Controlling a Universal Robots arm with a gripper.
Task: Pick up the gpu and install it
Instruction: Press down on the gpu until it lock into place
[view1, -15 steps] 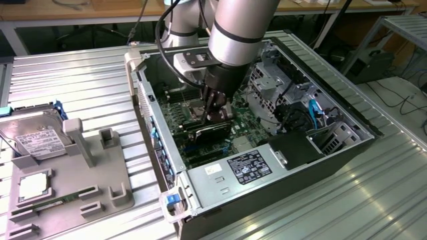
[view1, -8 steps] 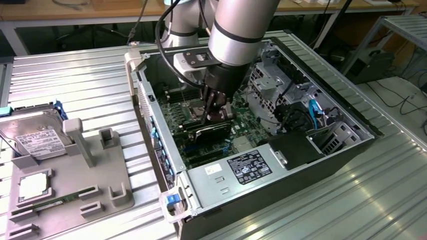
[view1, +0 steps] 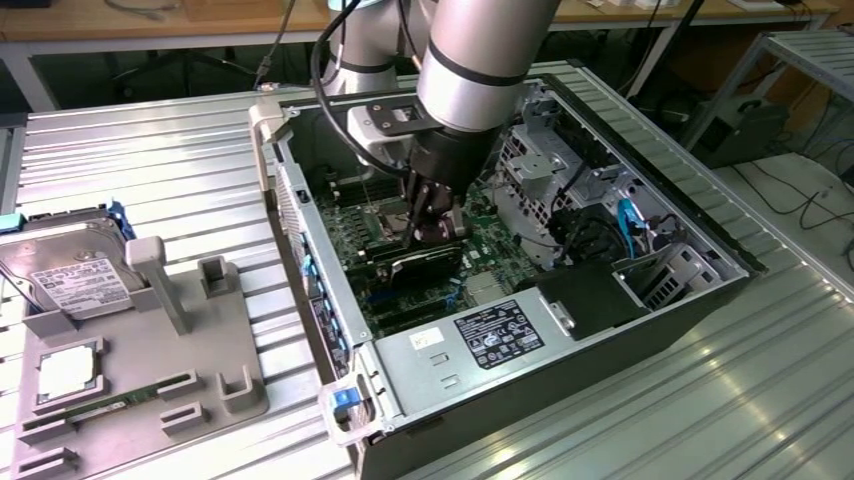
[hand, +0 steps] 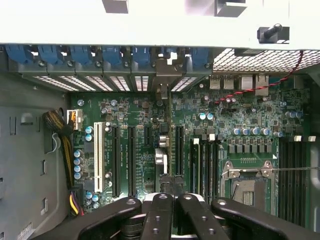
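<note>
Installation is underway: the gripper (view1: 437, 232) is shut on nothing above the gpu (view1: 416, 265), which stands edge-on inside the computer case (view1: 667, 300), in its motherboard (hand: 140, 145) slot. Seating it called for alignment with a slot (hand: 178, 145) and the case's rear-wall opening.

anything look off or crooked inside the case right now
Nothing stands out. The gripper is inside the open computer case, shut on nothing above the gpu, which stands on edge in its motherboard slot. No loose parts or damage show. The hard drive rests in its grey holder outside.
</note>
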